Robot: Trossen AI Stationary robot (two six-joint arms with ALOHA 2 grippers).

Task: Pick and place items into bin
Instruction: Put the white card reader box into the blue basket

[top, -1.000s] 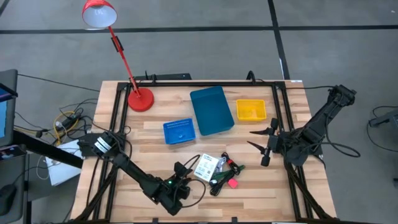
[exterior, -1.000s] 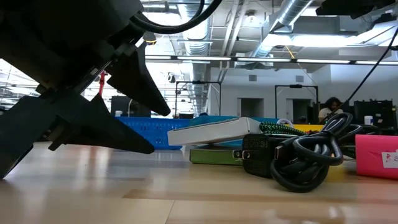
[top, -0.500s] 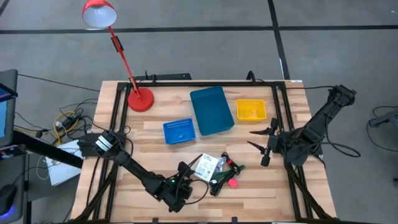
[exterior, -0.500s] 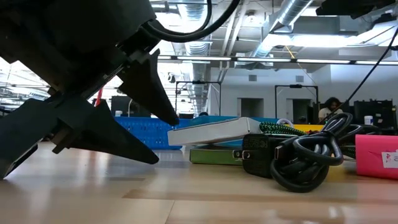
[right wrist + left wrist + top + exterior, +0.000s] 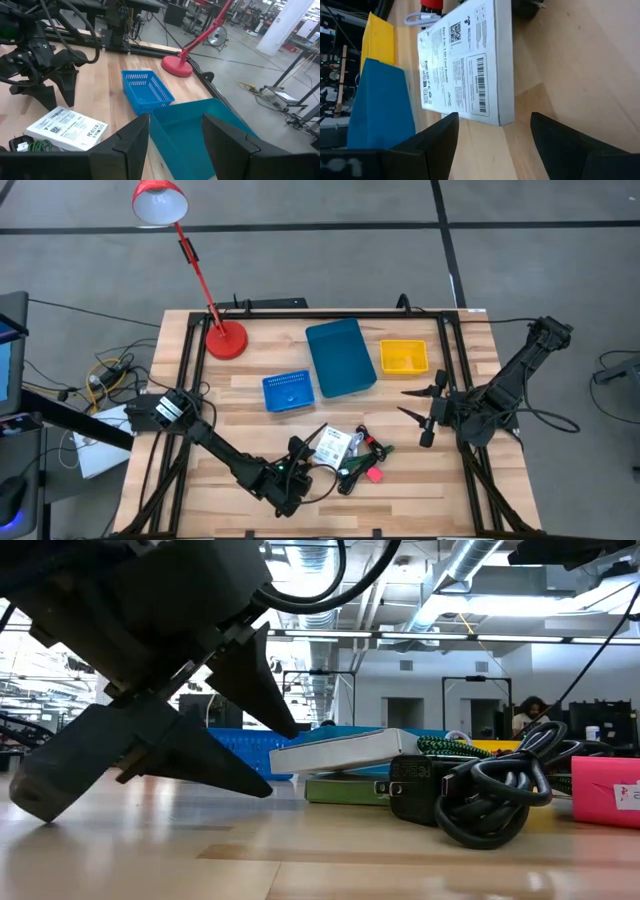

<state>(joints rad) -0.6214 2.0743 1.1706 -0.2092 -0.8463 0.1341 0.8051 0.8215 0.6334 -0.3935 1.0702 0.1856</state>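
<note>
The items lie in a small heap [image 5: 358, 462] near the table's front middle: a white printed flat packet [image 5: 465, 60], a coiled black cable [image 5: 490, 802] and a pink piece [image 5: 605, 790]. The packet rests tilted on the heap, its near corner low. My left gripper [image 5: 495, 135] is open, low over the table just left of the packet [image 5: 333, 446], and its fingers stand on either side of the packet's near corner without touching it. My right gripper [image 5: 402, 402] hangs open above the table's right side, away from the heap.
A teal bin [image 5: 340, 357], a blue mesh basket [image 5: 288, 391] and a yellow bin [image 5: 403, 357] stand behind the heap. A red desk lamp [image 5: 226, 338] stands at the far left corner. Bare wood lies in front of the heap, toward the near edge.
My left gripper has edged toward the white packet, swinging a little toward the table's right and rolling slightly, and its fingers stay open. The packet and the heap have not moved.
</note>
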